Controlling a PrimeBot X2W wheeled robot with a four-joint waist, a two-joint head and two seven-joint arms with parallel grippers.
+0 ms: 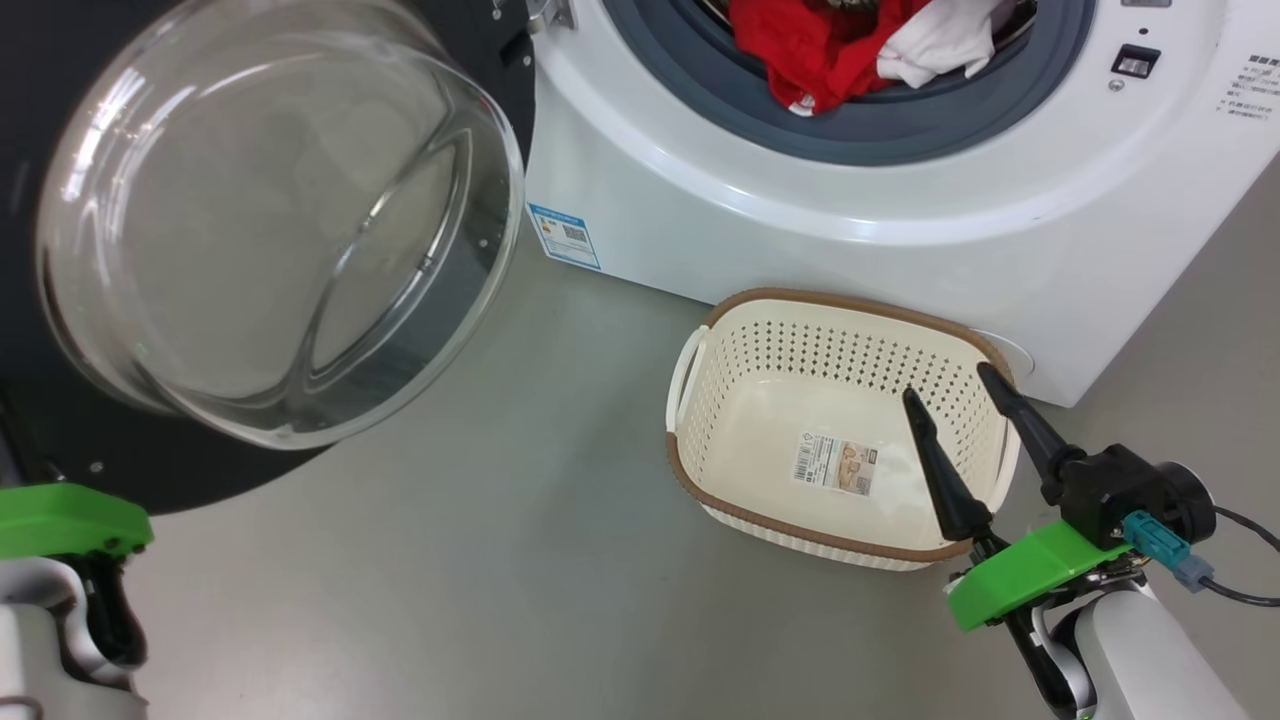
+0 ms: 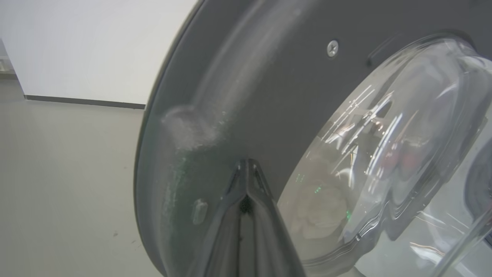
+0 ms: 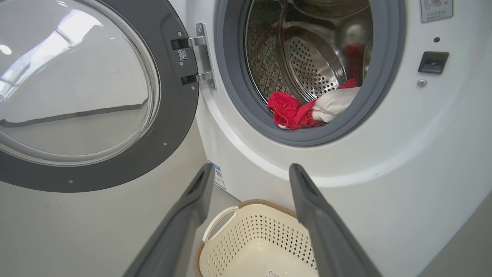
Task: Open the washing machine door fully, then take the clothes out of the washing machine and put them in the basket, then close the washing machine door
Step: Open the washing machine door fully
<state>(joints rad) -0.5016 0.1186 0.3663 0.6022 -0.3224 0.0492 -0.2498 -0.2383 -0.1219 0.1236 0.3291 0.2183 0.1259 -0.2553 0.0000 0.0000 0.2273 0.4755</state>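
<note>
The washing machine (image 1: 800,210) stands with its door (image 1: 200,470) swung open to the left, the glass bowl (image 1: 280,220) bulging toward me. Red and white clothes (image 1: 850,40) lie at the drum mouth, over the grey ring. The cream basket (image 1: 800,300) sits on the floor before the machine, with just a label on its floor. My right gripper (image 1: 950,388) is open above the basket's right side, holding nothing. In the right wrist view, the right gripper (image 3: 250,171) points at the clothes (image 3: 303,109), with the basket (image 3: 246,202) below. My left gripper (image 2: 248,165) is shut, tips close against the door's dark inner face (image 2: 269,96).
Grey floor (image 1: 500,560) spreads between door and basket. A white wall with a dark baseboard (image 2: 77,100) lies beyond the door. The door hinge (image 3: 200,57) sits left of the opening, the latch slot (image 3: 432,61) right of it. A cable (image 1: 1240,590) trails from my right wrist.
</note>
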